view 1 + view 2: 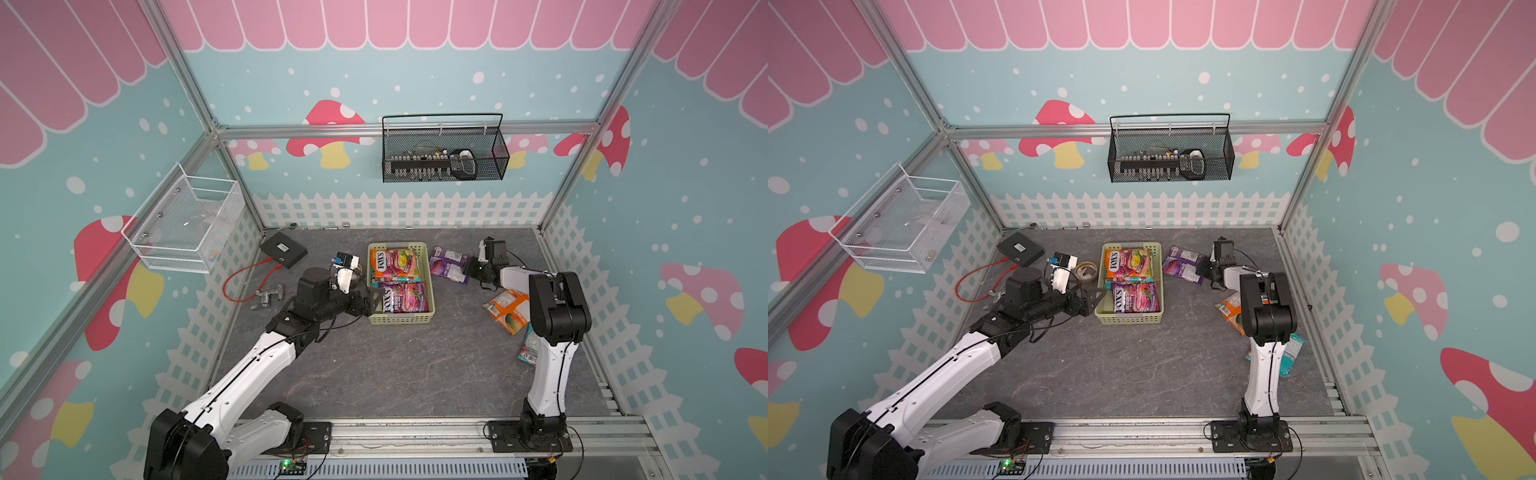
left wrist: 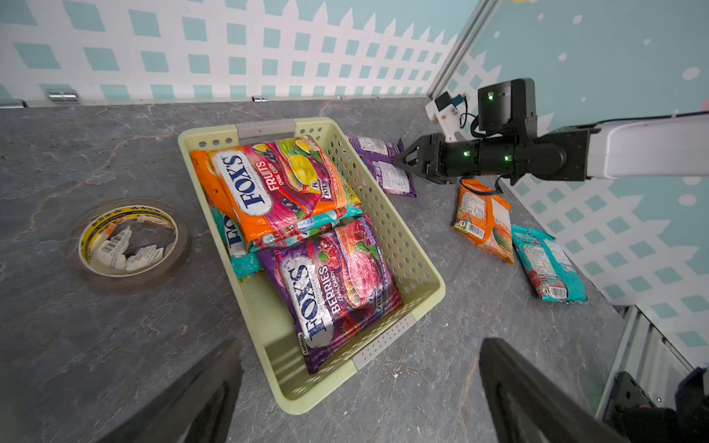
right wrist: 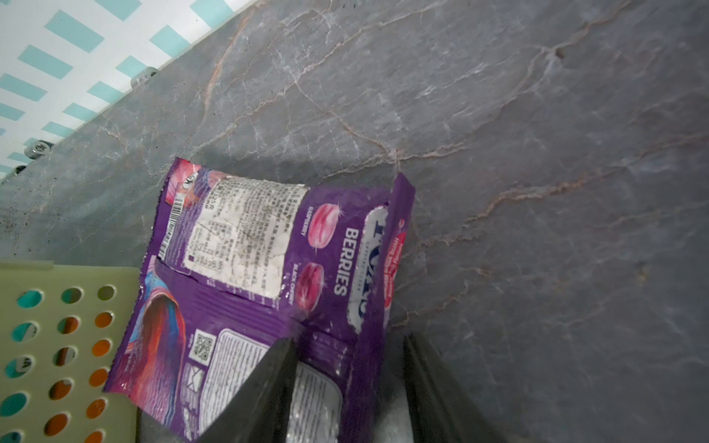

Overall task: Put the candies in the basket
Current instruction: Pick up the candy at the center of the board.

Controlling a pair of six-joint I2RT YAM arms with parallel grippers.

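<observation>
The pale yellow-green basket (image 1: 401, 319) (image 1: 1128, 319) (image 2: 399, 245) stands mid-table. It holds an orange FOX'S candy bag (image 1: 395, 262) (image 2: 276, 191), a purple one (image 1: 403, 297) (image 2: 337, 284) and a teal one (image 2: 245, 264) beneath. My left gripper (image 1: 374, 300) (image 2: 358, 345) hangs open and empty over the basket's near left corner. Just right of the basket lies a purple candy bag (image 1: 446, 264) (image 3: 249, 268). My right gripper (image 1: 469, 268) (image 3: 350, 341) is closing around its upturned edge. An orange bag (image 1: 507, 309) (image 2: 485, 218) and a teal bag (image 1: 527, 349) (image 2: 544, 261) lie by the right arm.
A tape roll (image 2: 128, 241) (image 1: 1086, 272) lies left of the basket. Behind the left arm are a black box (image 1: 283, 249), an orange cable (image 1: 245, 282) and a metal fitting (image 1: 268, 296). A black wire basket (image 1: 444, 160) and a white mesh basket (image 1: 187, 224) hang on the walls.
</observation>
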